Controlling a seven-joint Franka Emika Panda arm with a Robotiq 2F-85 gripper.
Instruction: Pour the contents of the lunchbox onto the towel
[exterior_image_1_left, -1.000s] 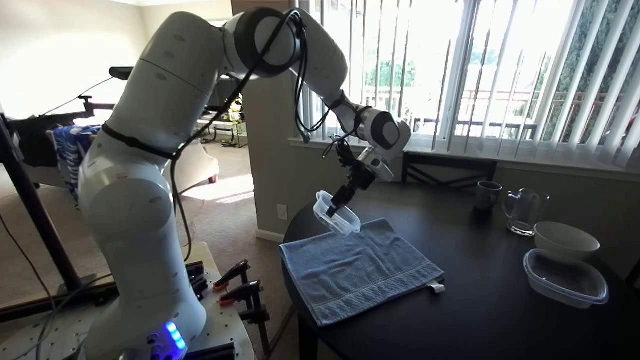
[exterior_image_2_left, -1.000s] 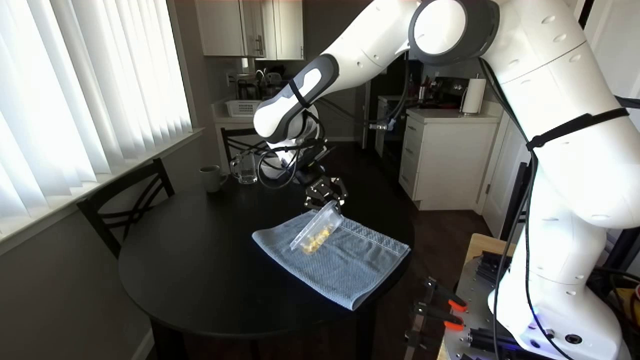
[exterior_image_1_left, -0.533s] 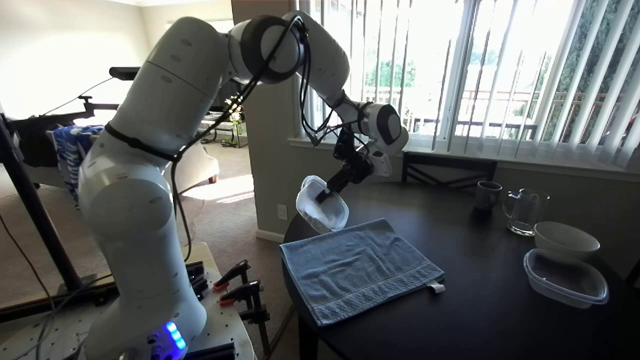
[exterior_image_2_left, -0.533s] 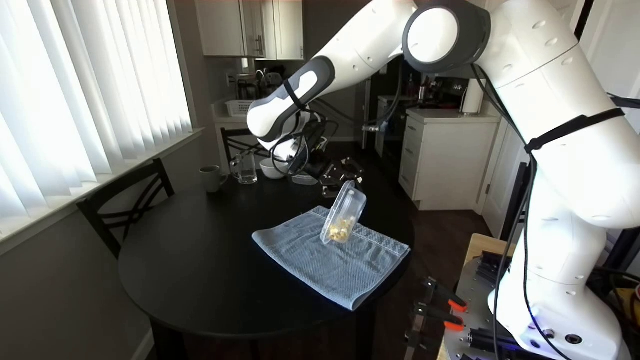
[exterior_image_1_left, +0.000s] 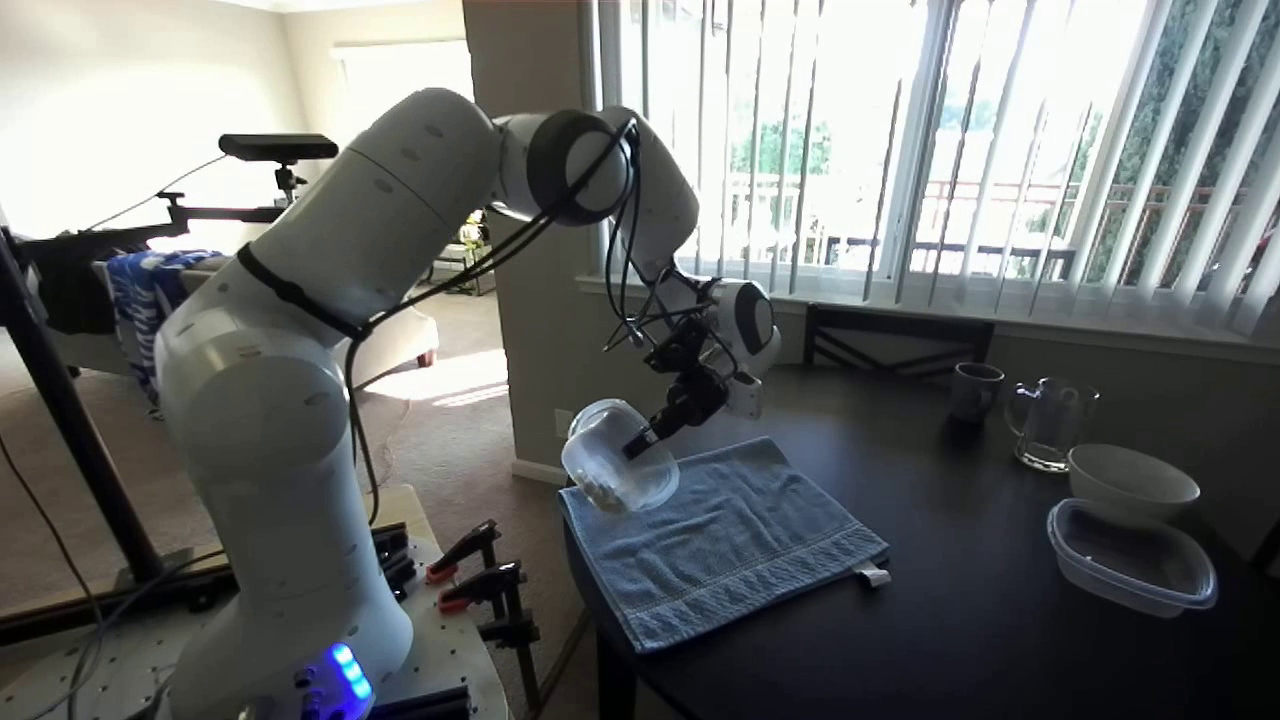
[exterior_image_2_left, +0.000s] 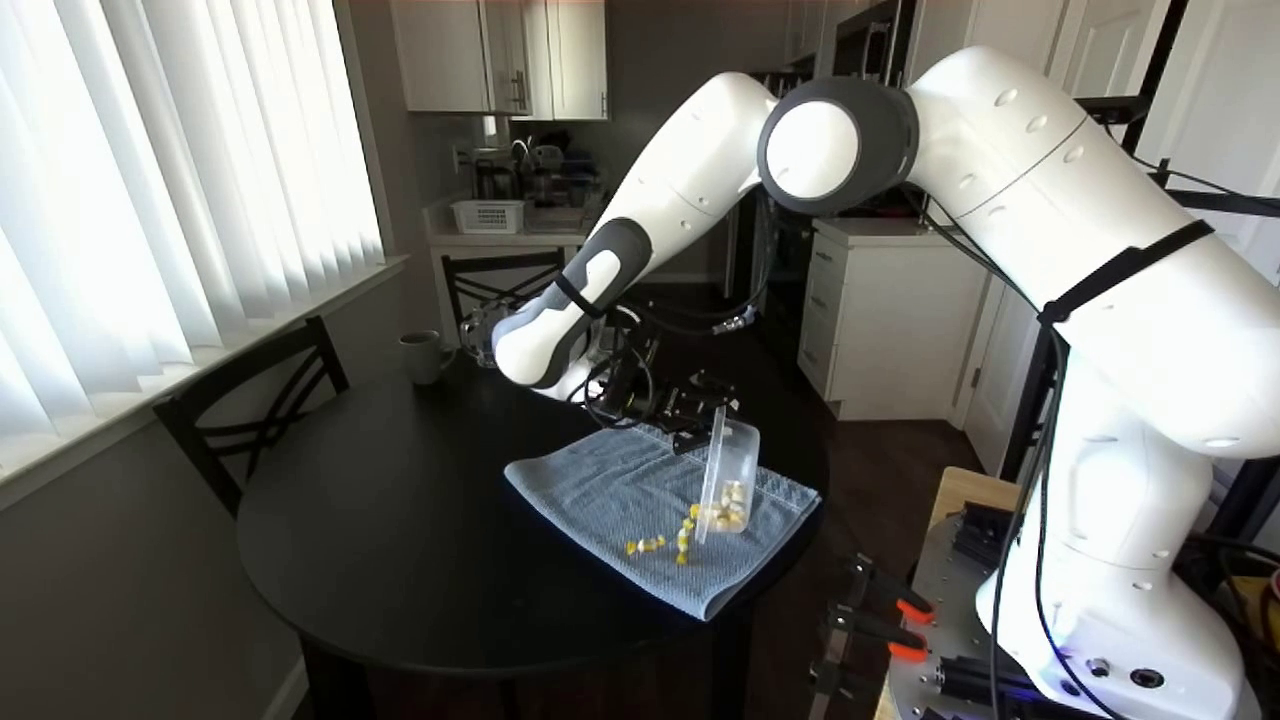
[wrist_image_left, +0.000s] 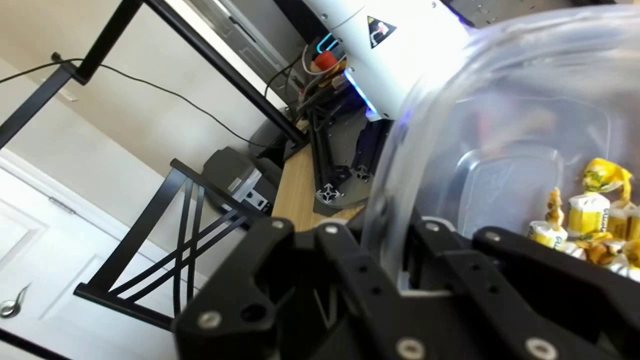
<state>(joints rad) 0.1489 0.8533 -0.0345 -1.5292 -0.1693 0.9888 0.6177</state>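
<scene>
The pincer (exterior_image_1_left: 638, 444) squeezed the rim of the lunchbox (exterior_image_2_left: 738, 462) between its fingers, up at the high end. The lunchbox was over the towel (exterior_image_1_left: 745, 540), close to the towel edge that faced the robot's base (exterior_image_2_left: 1110, 590). I could not tell if its low end touched the cloth. From the pincer, the lunchbox went down and toward that same edge, so the next turn likely hung on swinging the low end the right way.

The open mouth faced away from the base, across the towel. Its long way seemed to run steeply from high end to low end, but the round corners made that hard to be sure of.

Some sweets (wrist_image_left: 590, 212) sat in the low end. A few more sweets (exterior_image_2_left: 645, 546) were out past the mouth, near the towel edge across from the bumpy hem; I could not tell if all had landed. So the pouring looked part done, and the mouth probably had to tip further down.
</scene>
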